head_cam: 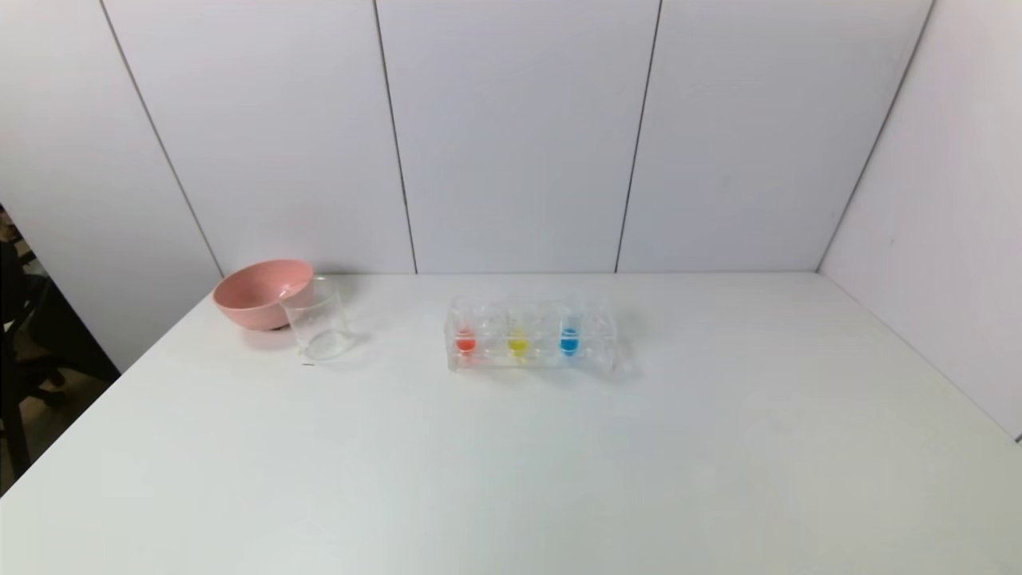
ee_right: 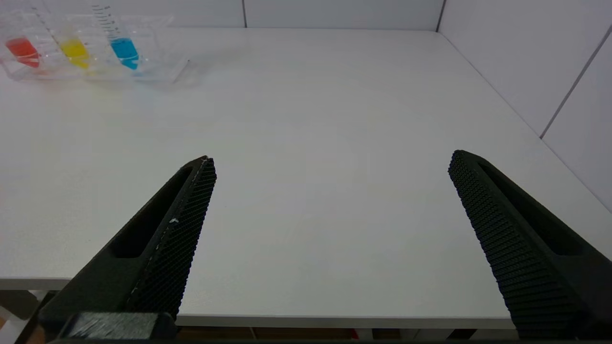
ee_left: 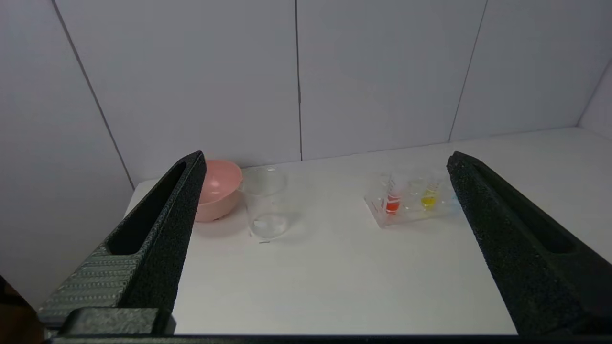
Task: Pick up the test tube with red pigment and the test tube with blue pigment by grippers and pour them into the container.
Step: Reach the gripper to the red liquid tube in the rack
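The red tube (head_cam: pixel 465 342) and the blue tube (head_cam: pixel 568 341) stand upright in a clear plastic rack (head_cam: pixel 595 351) at the table's middle back. The red tube also shows in the left wrist view (ee_left: pixel 392 203); the blue one is hidden there behind a finger. Both show in the right wrist view, red (ee_right: pixel 21 48) and blue (ee_right: pixel 125 50). The clear glass beaker (head_cam: pixel 318 319) stands empty to the rack's left, also in the left wrist view (ee_left: pixel 266 205). My left gripper (ee_left: pixel 325 167) is open and empty, near the table's front edge. My right gripper (ee_right: pixel 330 165) is open and empty at the front edge. Neither gripper shows in the head view.
A yellow tube (head_cam: pixel 517 343) stands between the red and blue ones. A pink bowl (head_cam: pixel 259 292) sits just behind and left of the beaker, touching or nearly touching it. White wall panels close the back and right side of the white table (head_cam: pixel 511 479).
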Robot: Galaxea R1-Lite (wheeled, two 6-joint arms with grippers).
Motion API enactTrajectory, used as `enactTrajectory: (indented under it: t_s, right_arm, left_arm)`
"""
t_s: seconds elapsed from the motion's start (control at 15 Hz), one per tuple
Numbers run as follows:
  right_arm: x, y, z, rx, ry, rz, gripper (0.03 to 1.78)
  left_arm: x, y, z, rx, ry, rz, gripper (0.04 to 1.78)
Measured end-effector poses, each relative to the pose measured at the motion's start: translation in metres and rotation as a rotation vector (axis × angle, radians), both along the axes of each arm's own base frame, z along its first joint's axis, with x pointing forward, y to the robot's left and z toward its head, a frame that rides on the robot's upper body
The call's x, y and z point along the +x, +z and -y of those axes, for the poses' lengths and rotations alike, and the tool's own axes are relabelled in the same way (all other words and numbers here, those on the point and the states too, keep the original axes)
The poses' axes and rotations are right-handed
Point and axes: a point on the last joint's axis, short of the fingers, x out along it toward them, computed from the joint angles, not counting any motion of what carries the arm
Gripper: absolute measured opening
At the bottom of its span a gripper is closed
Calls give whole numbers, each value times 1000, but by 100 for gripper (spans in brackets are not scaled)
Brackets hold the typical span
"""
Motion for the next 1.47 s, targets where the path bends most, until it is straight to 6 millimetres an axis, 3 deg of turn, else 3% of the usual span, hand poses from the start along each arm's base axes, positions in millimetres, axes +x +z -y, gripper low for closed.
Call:
enactTrajectory:
  t_s: [0.27, 0.53, 0.93, 1.47]
  right_arm:
    - [0, 0, 0, 0, 0, 0, 177]
    - [0, 0, 0, 0, 0, 0, 178]
    - [0, 0, 0, 0, 0, 0, 177]
    - [0, 0, 0, 0, 0, 0, 177]
  left_arm:
    - [53, 24, 4, 18, -28, -25, 176]
    - [111, 31, 8, 25, -32, -40, 176]
    - [181, 20, 13, 51, -56, -83, 176]
    - [253, -20, 24, 76, -361, -83, 176]
